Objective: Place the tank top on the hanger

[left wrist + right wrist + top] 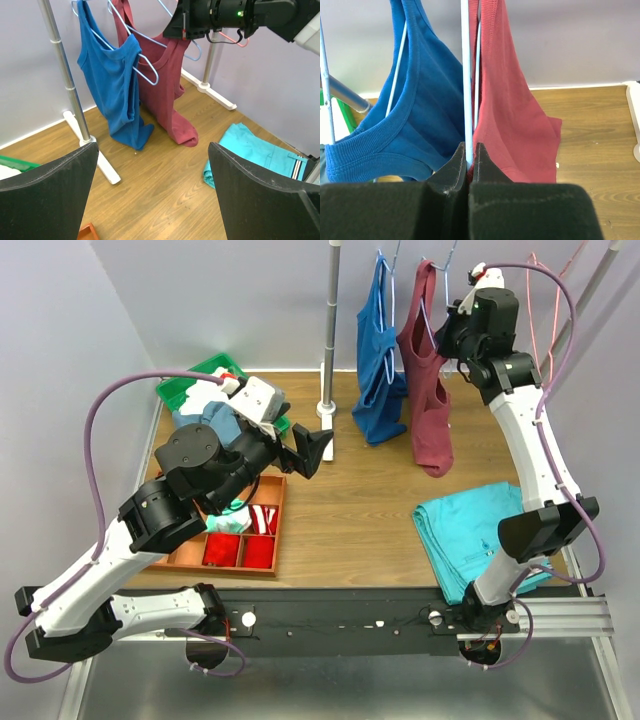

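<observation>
The maroon tank top [430,390] hangs from the rail at the back, one strap up high and its hem touching the table. In the left wrist view the tank top [167,85] droops beside the blue one. The hanger [466,75], a thin pale wire, runs down between the two tops, and my right gripper [469,152] is shut on it. From above, that gripper [450,332] sits right of the tank top's upper part, where the hanger [430,302] shows as a pale wire. My left gripper [315,450] hovers open over mid-table, nothing between its fingers [60,185].
A royal-blue tank top [380,360] hangs left of the maroon one, beside the rack's grey pole [328,330]. Turquoise trousers [470,530] lie folded at the right front. An orange tray [240,540] and a green bin [200,385] stand at left. A salmon hanger [540,290] hangs at far right.
</observation>
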Robot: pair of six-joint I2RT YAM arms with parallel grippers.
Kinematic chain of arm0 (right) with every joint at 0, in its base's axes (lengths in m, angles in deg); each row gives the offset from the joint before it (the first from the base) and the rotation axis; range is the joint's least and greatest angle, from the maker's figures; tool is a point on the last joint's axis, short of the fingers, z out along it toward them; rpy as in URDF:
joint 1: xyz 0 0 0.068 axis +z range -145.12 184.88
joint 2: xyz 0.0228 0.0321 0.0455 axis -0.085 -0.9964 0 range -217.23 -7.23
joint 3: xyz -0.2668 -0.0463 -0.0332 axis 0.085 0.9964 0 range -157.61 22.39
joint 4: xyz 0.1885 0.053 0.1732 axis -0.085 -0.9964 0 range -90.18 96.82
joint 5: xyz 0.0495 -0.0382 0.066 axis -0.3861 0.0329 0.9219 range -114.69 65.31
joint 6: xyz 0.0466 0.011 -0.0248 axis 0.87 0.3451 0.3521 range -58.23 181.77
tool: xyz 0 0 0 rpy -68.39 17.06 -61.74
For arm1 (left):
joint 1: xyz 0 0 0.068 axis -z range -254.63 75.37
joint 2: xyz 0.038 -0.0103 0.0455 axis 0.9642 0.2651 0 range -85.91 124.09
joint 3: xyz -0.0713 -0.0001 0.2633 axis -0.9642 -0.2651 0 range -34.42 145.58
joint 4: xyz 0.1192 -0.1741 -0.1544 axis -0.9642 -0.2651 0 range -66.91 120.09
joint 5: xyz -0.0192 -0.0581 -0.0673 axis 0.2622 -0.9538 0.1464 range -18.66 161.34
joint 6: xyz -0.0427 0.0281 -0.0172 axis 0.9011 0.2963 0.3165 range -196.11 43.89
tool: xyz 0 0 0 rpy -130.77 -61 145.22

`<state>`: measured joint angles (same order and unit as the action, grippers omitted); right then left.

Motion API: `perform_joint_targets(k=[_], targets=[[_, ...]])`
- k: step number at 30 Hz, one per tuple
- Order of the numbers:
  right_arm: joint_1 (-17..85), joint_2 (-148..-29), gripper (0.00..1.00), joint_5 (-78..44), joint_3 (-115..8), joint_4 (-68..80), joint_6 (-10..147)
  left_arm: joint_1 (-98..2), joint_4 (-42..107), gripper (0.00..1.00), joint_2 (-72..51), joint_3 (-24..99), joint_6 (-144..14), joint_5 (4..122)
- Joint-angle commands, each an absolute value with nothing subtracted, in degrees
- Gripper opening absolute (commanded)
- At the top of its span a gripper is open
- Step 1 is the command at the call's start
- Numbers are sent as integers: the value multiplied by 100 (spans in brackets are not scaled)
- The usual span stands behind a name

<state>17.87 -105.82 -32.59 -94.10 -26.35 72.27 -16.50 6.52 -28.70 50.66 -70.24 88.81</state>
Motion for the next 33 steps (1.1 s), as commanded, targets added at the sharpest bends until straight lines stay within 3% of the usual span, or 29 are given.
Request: perform_joint_targets(k=[1, 5, 6, 11, 17, 18, 23, 33], targets=[[1753, -10409, 1, -3260, -9258, -2271, 7258, -1662, 531, 99, -2887, 4960, -6996, 9041], [1753, -10278, 9, -3322, -9065, -2271, 7319, -1662, 548, 99, -2913, 4829, -6943, 9067], [1753, -10233, 16, -3339, -9003, -2219, 7328, -1662, 548, 99, -2905, 4768, -6917, 9067], [1753, -10049, 32, -3471, -8845, -2271, 7363, -1662, 601, 99, -2913, 4609, -6837, 9032], [1753, -9680, 61, -3384, -8713, -2508, 7626, -1662, 645, 99, -2913, 4389, -6662, 8997], [1753, -9592, 71, -3323, -8556, -2535, 7697, -1662, 654, 99, -2913, 4319, -6618, 8997], [1753, -8574, 97, -3137, -7581, -2430, 8119, -1680, 566, 99, -2773, 4143, -6328, 8988], [1753, -6334, 100, -3129, -4637, -2411, 9050, -1715, 732, 99, -2896, 2931, -5247, 8953]])
